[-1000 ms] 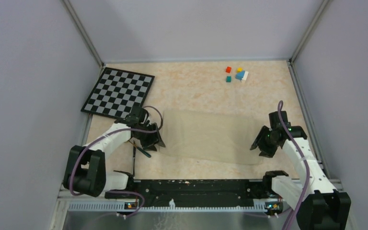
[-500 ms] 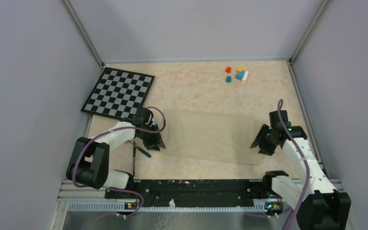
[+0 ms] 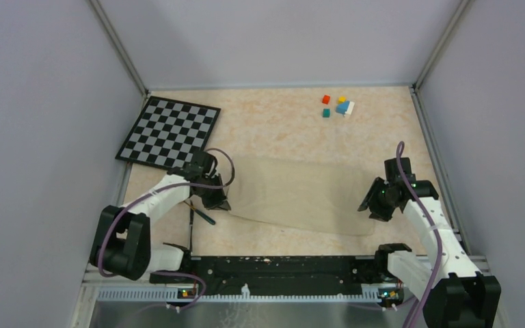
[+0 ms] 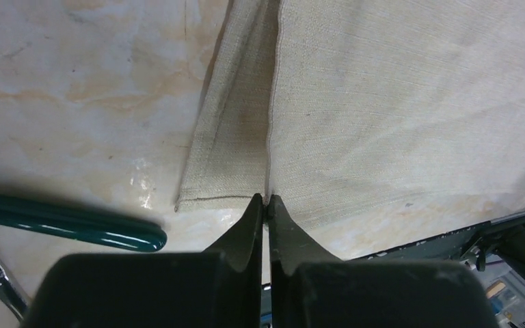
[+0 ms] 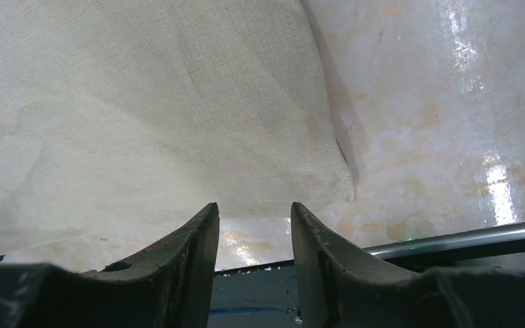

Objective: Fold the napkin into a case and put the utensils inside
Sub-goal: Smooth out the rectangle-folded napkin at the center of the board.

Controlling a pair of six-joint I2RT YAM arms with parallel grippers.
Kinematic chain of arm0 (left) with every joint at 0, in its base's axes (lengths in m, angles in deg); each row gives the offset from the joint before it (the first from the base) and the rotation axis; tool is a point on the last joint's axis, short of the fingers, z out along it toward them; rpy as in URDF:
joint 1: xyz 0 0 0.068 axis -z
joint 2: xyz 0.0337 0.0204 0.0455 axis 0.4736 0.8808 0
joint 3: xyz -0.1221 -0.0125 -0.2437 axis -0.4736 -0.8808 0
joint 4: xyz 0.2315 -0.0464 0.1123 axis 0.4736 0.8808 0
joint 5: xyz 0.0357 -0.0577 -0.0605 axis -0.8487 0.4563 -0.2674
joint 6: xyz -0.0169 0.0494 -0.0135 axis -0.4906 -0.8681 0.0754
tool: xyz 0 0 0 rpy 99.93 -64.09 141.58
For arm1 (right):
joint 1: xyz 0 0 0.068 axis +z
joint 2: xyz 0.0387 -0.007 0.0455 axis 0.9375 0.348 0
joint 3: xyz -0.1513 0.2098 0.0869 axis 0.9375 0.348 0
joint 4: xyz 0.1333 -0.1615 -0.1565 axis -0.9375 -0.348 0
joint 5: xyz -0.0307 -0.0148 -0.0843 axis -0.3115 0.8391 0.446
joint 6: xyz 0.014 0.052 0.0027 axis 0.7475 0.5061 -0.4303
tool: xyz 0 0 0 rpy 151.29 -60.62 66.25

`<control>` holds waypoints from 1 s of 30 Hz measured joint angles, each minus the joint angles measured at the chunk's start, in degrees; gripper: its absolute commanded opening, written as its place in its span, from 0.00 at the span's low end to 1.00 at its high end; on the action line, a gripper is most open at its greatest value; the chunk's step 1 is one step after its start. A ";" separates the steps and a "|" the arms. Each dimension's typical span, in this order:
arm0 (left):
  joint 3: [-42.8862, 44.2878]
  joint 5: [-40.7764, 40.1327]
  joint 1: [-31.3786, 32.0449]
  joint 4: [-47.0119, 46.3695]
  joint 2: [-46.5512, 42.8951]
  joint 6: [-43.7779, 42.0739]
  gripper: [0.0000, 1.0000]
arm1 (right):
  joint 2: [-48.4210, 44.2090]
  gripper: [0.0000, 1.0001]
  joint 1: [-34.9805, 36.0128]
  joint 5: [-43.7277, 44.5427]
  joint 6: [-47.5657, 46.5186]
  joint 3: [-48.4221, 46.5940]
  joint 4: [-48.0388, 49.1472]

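The beige-tan napkin (image 3: 301, 195) lies spread flat in the middle of the table. My left gripper (image 3: 219, 200) is at its near left corner, shut on the cloth's edge (image 4: 267, 201), where a fold of the napkin (image 4: 383, 102) rises between the jaws. My right gripper (image 3: 372, 205) is open just short of the near right corner; the napkin (image 5: 143, 102) lies ahead of the open jaws (image 5: 253, 212). The utensils lie left of the napkin: a teal-green handle (image 3: 205, 217) (image 4: 75, 222) and a slim dark stick (image 3: 191, 232).
A black-and-white checkerboard (image 3: 169, 132) lies at the back left. Small coloured cubes (image 3: 338, 106) sit at the back right. A black rail (image 3: 280, 266) runs along the near edge. Grey walls close in both sides.
My left gripper has shifted slightly back and left, drawing the napkin's near left corner with it. The right arm has hardly moved.
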 measured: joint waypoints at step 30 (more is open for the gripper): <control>1.09 -4.22 0.00 0.61 5.57 1.75 0.00 | 10.64 0.41 0.04 -2.49 -0.22 2.38 12.83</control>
